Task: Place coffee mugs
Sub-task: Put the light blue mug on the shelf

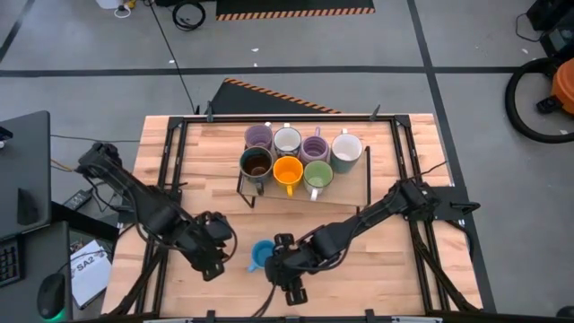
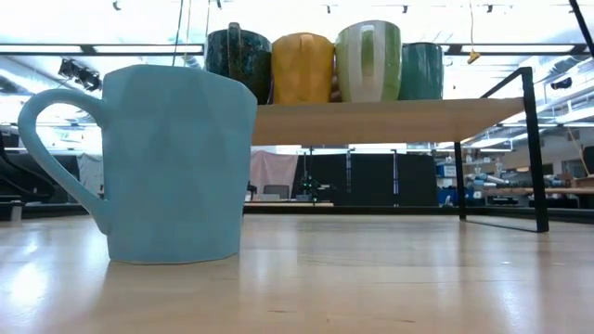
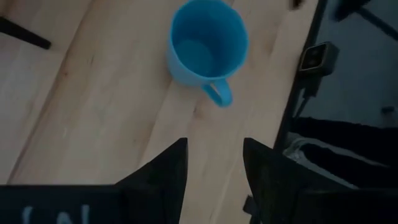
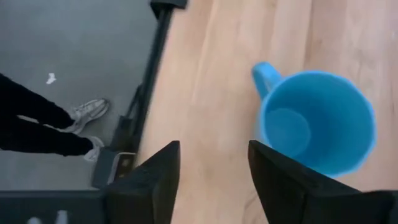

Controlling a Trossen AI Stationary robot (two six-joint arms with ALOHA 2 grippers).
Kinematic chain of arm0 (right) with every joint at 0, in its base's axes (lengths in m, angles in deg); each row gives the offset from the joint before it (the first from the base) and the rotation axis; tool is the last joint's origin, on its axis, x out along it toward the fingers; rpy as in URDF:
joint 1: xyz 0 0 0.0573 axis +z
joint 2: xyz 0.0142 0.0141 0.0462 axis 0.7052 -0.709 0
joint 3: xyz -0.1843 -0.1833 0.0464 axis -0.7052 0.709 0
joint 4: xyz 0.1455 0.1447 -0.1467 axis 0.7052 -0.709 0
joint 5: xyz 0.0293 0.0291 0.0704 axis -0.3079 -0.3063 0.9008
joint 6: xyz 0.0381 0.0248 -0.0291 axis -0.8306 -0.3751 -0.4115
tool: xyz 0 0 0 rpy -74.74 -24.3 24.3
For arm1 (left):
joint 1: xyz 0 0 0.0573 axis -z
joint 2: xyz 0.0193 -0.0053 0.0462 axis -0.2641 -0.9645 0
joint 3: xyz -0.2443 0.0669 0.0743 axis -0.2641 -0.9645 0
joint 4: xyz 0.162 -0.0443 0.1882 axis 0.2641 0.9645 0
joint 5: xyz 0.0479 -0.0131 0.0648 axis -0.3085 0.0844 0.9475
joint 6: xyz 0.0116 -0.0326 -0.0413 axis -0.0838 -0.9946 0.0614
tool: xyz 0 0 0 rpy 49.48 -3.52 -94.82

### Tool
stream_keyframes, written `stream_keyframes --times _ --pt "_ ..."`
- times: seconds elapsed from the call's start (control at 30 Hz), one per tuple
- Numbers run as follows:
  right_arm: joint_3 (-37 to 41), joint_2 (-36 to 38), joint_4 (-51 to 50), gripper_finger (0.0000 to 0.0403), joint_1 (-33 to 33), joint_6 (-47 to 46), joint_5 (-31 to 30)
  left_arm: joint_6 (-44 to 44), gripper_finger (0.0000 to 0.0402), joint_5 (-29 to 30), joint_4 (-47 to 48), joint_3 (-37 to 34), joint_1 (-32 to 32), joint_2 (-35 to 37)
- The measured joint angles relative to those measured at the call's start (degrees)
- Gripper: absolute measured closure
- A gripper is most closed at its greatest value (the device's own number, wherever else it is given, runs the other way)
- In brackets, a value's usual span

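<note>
The blue mug (image 1: 261, 255) stands upright on its base on the wooden table near the near edge, and it fills the left of the low view (image 2: 176, 167). Seven other mugs sit on the wire rack (image 1: 368, 175): two lavender (image 1: 258, 136), one white (image 1: 287, 140), one teal, dark brown (image 1: 256, 162), orange (image 1: 287, 170) and green (image 1: 317, 175). My left gripper (image 1: 224, 246) is open just left of the blue mug (image 3: 208, 46), whose handle (image 3: 219, 93) points toward it. My right gripper (image 1: 289, 283) is open just right of and nearer than the mug (image 4: 317, 124).
The rack's black legs (image 2: 534, 148) stand on the far half of the table. The table's near edge with its black frame rail (image 4: 152, 74) lies close to both grippers. A person's legs and shoes (image 4: 84, 115) show on the floor beyond that edge.
</note>
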Motion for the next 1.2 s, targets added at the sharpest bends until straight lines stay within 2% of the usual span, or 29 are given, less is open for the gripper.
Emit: stream_keyframes --times 0.13,0.3,0.47,0.9,1.03,1.2 --pt "-1.2 -0.6 -0.1 0.0182 -1.1 0.4 -0.1 -0.7 0.0239 -0.1 0.5 0.0 -0.6 2.0" --pt "-1.0 -0.6 -0.6 0.0178 -2.4 3.6 -2.2 -1.1 0.0239 0.0 1.1 0.0 -1.7 4.7" --pt "3.1 -0.6 6.8 0.0186 -2.9 11.8 -3.0 -1.1 0.0239 0.8 2.2 0.0 -3.2 6.9" --pt "14.0 -0.5 17.4 0.0201 -2.9 12.2 -4.5 -1.0 0.0239 1.8 2.8 0.0 -3.6 7.7" --pt "15.6 -0.6 17.4 0.0218 -2.9 12.2 -4.7 -1.1 0.0239 2.1 2.8 0.0 -3.5 7.7" --pt "17.2 -0.5 17.8 0.0269 -3.0 12.3 -4.3 -1.1 0.0239 2.1 2.8 0.0 -3.5 7.6"
